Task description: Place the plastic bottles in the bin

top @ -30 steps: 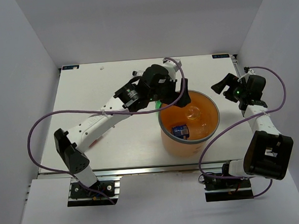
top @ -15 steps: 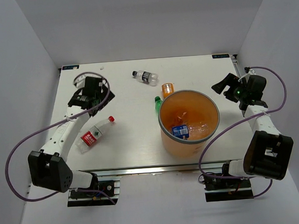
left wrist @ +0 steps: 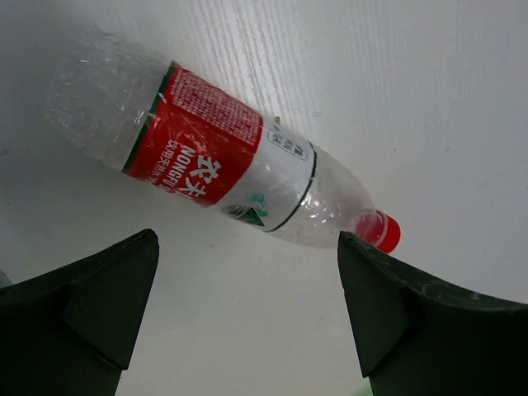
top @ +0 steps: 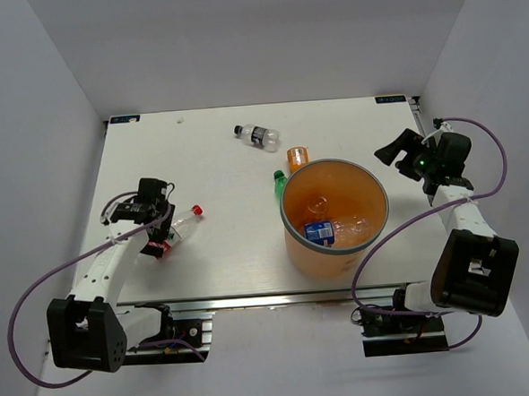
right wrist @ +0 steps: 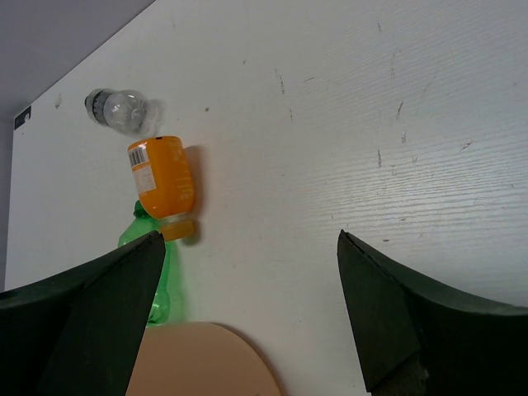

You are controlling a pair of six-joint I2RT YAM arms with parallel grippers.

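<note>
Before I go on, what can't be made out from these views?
Bin contents: top view, only a blue-label bottle is plain; clear ones blend into the orange, count unsure.
Green bottle: top view, bin rim hides most; right wrist, a finger covers its side.
Red-label bottle: top view, left gripper covers its lower half.
Dark-label bottle: right wrist, end-on and small, label unreadable.

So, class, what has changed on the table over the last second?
The left fingers swung from over the round orange plastic bin back left, then nearer, above the clear red-labelled plastic bottle, open, not gripping. The right arm, bin and other bottles on the table stayed put.
</note>
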